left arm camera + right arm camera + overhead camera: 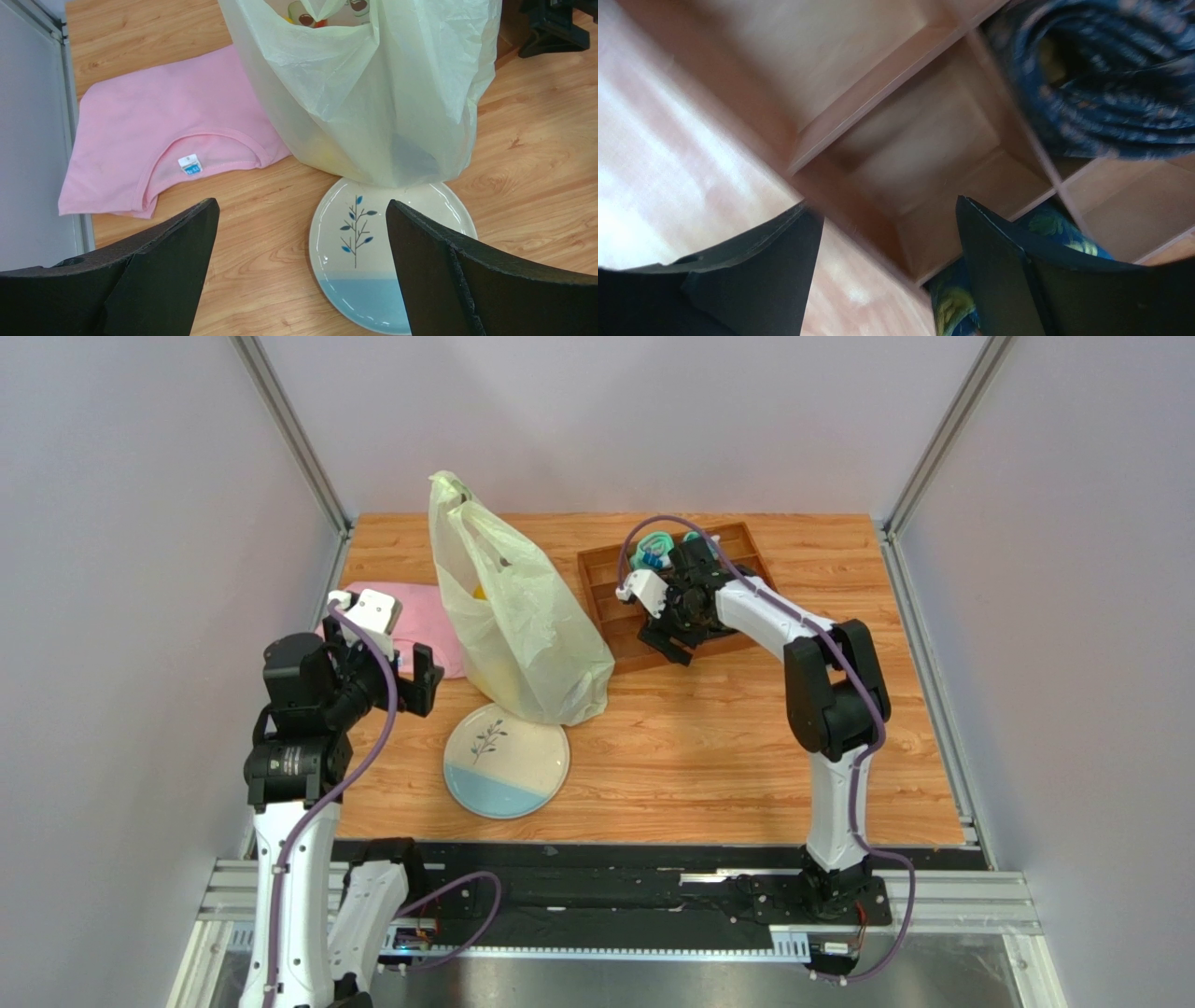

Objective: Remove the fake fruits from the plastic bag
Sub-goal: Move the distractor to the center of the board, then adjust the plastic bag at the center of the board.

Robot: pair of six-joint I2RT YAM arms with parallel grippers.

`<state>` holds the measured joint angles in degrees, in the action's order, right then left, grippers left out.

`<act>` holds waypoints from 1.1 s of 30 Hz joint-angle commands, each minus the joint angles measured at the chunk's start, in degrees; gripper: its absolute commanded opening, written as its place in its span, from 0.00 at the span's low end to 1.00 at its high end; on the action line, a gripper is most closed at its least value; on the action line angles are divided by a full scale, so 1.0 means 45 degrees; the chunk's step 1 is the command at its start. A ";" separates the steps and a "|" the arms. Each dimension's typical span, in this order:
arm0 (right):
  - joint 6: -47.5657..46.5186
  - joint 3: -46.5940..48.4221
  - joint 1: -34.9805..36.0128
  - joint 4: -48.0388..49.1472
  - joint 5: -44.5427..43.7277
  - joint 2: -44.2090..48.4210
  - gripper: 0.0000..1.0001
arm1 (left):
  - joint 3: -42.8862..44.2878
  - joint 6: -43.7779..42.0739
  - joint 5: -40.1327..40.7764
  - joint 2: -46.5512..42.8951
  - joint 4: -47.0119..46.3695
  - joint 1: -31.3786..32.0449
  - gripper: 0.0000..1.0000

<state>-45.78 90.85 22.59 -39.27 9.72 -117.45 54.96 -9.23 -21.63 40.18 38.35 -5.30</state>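
The plastic bag (512,623) stands upright on the counter (701,742), left of centre. It lies between a pink folded cloth (407,616) on its left and a brown wooden tray (606,595) on its right. It is thin, crinkled and pale yellow-green, with its loop handles raised at the top. Its bottom meets the far rim of a cream and blue plate (507,760) that has a sprig drawn on it. The fake fruits (309,15) are inside the bag.

The left arm is bent at the counter's left edge. The left gripper (418,676) hangs beside the cloth and points at the bag, with its fingers spread and holding nothing. The right arm reaches back over the tray. The right gripper (671,637) is tipped down over the tray's near compartments, also spread and holding nothing.

From above, the fruits show only as a yellow spot through the film. The left wrist view looks into the bag's (365,91) mouth, where yellow, red and dark pieces show. It also shows a yellow smudge low behind the film, a label at the cloth's (161,133) neckline, and the left gripper (300,204) framing the plate (393,245). The right wrist view is blurred. It shows the tray's (906,161) dividers close below the right gripper (885,206), a dark rolled cloth (1102,77) in one compartment, and something with a blue-green pattern (1053,224) beside it.
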 commanded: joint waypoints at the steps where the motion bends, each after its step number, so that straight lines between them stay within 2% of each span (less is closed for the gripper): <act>1: 0.1829 0.1079 -0.0488 0.2121 -0.1746 -0.0520 0.74 | 0.0521 0.0021 -0.0331 0.0074 -0.0318 -0.0131 0.98; 5: 0.2806 0.2757 -0.1034 0.2611 -0.2002 -0.1359 0.73 | 0.0521 0.0138 -0.0409 0.0327 -0.0533 -0.0131 0.98; 7: 0.2810 0.3871 -0.1152 0.2826 -0.2100 -0.2043 0.73 | 0.0521 0.0274 -0.0545 0.0484 -0.0766 -0.0131 0.98; 11: 0.2282 0.4460 -0.0764 0.2517 -0.1906 -0.2046 0.77 | 0.0871 0.0489 -0.0799 0.1166 -0.1100 -0.0131 0.98; 15: 0.3509 0.3233 -0.0411 0.1131 0.0546 0.0409 0.86 | 0.2604 0.0646 -0.0858 0.1694 -0.1276 -0.0131 0.98; 16: 0.3938 0.2572 -0.0372 0.1051 0.1059 0.1653 0.87 | 0.2901 0.0704 -0.0819 0.1831 -0.1353 -0.0131 0.98; 18: 0.5617 0.2157 -0.0313 0.0953 0.2615 0.3008 0.91 | 0.3544 0.1035 -0.0198 0.1929 -0.1955 -0.0131 0.99; 19: 0.6125 0.2155 -0.0274 0.0952 0.3167 0.4038 0.92 | 0.3723 0.1423 0.0734 0.2220 -0.2230 -0.0131 0.99; 21: 0.7625 0.2466 0.0076 0.1030 0.4338 0.4749 0.93 | 0.4422 0.1680 0.1618 0.2766 -0.2875 -0.0131 0.99; 23: 0.8567 0.3282 0.0757 0.1128 0.4831 0.5259 0.93 | 0.5107 0.1720 0.1780 0.4034 -0.2975 -0.0131 0.99; 26: 0.9722 0.4513 0.1989 0.1361 0.5458 0.5182 0.90 | 0.7232 0.1681 0.1000 0.6104 -0.2702 -0.0150 0.99; 33: 1.0583 0.5806 0.4334 0.2085 0.4269 0.3720 0.79 | 0.9815 0.2361 0.0158 1.0359 -0.2547 -0.0150 0.96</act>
<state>-3.11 115.46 39.55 -29.54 30.98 -94.02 93.47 -1.96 -19.00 78.17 25.61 -5.50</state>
